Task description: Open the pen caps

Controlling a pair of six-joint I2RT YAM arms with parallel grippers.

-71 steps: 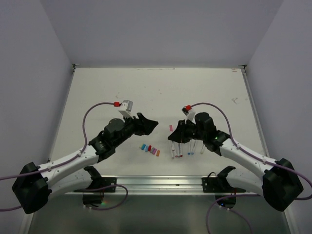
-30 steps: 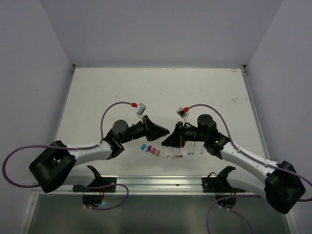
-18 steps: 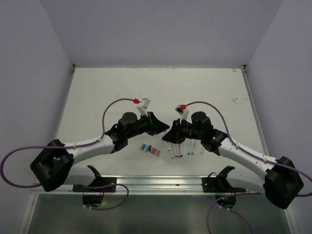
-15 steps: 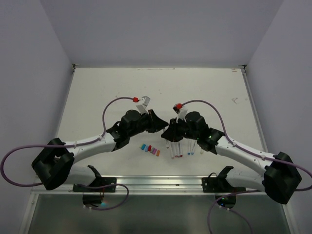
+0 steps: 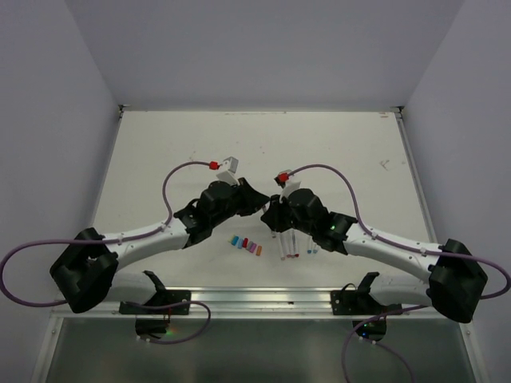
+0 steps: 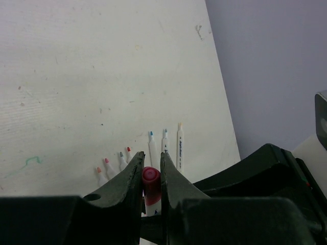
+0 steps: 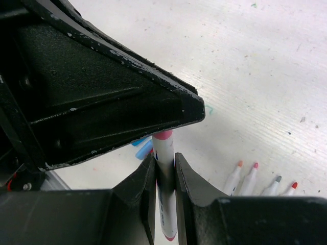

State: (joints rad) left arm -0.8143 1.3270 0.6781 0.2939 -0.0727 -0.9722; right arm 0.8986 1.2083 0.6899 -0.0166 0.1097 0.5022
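Top view, arms: both arms are angling in over the near middle of the tabletop (image 5: 319, 152), and the left pincer (image 5: 257, 204) and right pincer (image 5: 275, 214) are standing nose to nose.
Top view, loose caps: a short row of pen caps (image 5: 246, 243) in blue, red, purple and orange is lying just nearer than that meeting point.
Top view, pens: uncapped white pens (image 5: 291, 249) are lying side by side beneath the right wrist.
Left wrist view, grip: the left pincer is clenching a pink-red cap (image 6: 150, 176) between its two fingers, with a white barrel showing just under it.
Left wrist view, background: the uncapped pens, coloured tips up, are lying in a row on the tabletop beyond.
Right wrist view, grip: the right pincer is grasping the capped pen (image 7: 164, 173) around its white barrel, just below the cap, which is disappearing under the left pincer's black body.
Handling, judged: the pen is looking light, stiff and smooth, so it may be slipping under a weak squeeze.
Where to hold, judged: squeezing the cap across its sides and the barrel close beneath it is suiting a straight pull along the pen's length, because the snug fit is likely letting go suddenly.
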